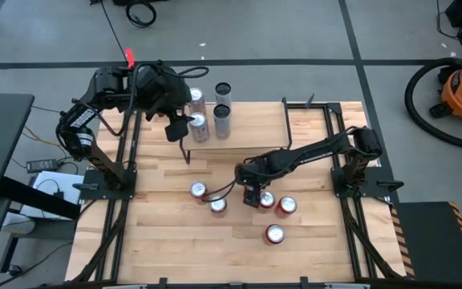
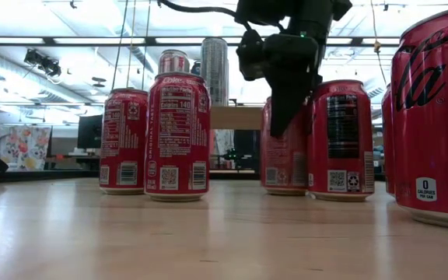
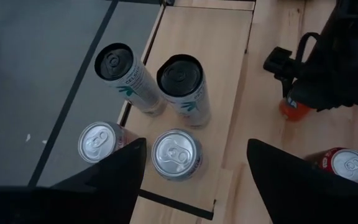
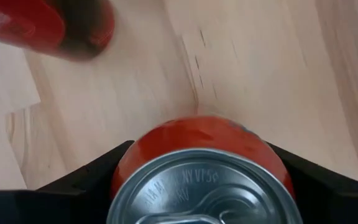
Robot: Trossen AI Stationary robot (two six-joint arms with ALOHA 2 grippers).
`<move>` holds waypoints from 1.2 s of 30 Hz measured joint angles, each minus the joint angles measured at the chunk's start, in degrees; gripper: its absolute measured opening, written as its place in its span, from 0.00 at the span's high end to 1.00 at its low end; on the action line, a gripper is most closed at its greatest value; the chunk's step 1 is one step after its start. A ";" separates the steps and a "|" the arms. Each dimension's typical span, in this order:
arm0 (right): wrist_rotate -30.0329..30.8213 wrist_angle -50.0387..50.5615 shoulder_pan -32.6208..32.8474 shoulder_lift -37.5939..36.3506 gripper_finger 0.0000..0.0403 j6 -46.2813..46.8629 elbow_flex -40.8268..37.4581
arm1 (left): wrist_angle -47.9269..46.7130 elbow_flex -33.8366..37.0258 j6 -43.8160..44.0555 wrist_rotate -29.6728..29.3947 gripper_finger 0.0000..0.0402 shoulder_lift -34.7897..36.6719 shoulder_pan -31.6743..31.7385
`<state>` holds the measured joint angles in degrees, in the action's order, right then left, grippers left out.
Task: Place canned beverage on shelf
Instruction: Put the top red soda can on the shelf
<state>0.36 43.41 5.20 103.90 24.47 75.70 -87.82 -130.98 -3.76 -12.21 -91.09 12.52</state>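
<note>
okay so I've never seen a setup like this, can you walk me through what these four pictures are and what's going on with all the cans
It is a two-armed robot at a wooden table. One picture looks down from above, one looks level across the tabletop, and two come from cameras on the wrists. Red cans stand on the table; four cans, two of them tall and slim, stand on the low shelf. The left hand hangs open over the shelf's cans, holding nothing. The right hand is lowered around one red can, its fingers at either side; whether they are squeezing it isn't clear.
</note>
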 joint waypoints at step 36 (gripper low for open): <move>-0.74 16.82 -30.29 -10.31 0.22 -24.58 32.09 | 9.31 0.02 -14.02 19.30 0.28 1.27 17.75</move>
<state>-0.38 60.23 -25.09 93.59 -0.11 107.79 -78.51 -130.96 -17.79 7.09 -89.82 30.27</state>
